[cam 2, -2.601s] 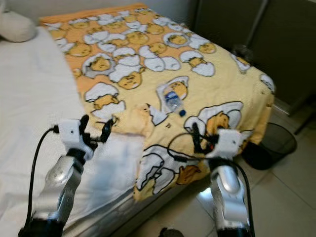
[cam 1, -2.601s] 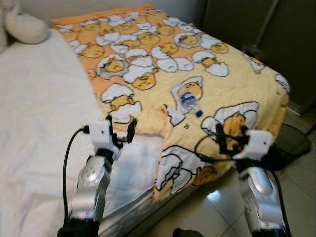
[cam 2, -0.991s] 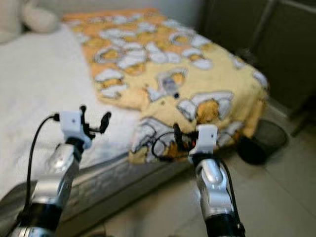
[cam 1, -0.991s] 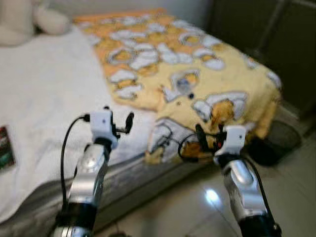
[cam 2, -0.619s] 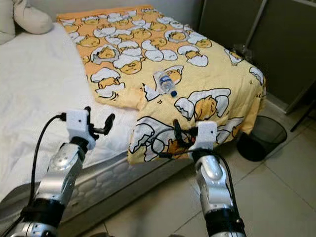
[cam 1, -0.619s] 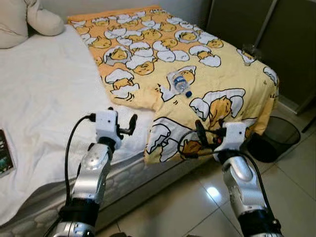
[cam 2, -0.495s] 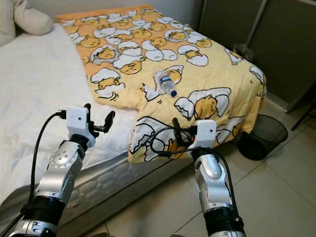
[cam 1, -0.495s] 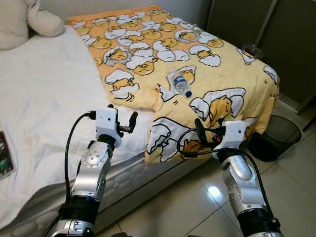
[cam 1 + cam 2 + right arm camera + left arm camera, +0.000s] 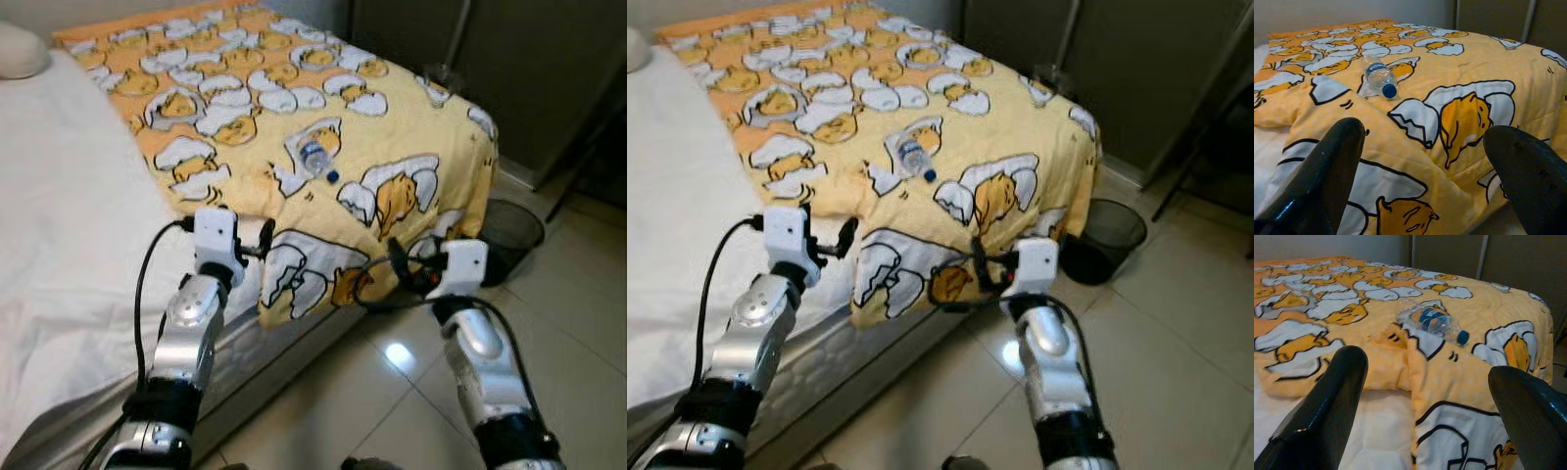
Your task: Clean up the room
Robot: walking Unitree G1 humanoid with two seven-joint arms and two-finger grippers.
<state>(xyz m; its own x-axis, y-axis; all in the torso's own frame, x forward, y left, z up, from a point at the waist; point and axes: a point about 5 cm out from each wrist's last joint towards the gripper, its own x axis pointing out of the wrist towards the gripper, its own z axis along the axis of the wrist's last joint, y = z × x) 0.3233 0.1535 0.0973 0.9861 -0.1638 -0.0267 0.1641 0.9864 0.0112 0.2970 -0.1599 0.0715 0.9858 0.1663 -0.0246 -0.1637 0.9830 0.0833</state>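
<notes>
Well beyond both open hands, bottle (image 9: 314,161).

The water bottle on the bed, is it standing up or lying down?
Lying down. The water bottle rests on its side on the yellow blanket, its blue cap pointing toward the foot of the bed.

no text can be read; the water bottle (image 9: 1432,322) label is too blurred

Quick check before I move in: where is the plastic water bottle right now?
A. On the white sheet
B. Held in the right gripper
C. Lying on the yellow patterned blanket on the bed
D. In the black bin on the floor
C. The water bottle lies on its side on the yellow blanket, apart from both open grippers.
</notes>
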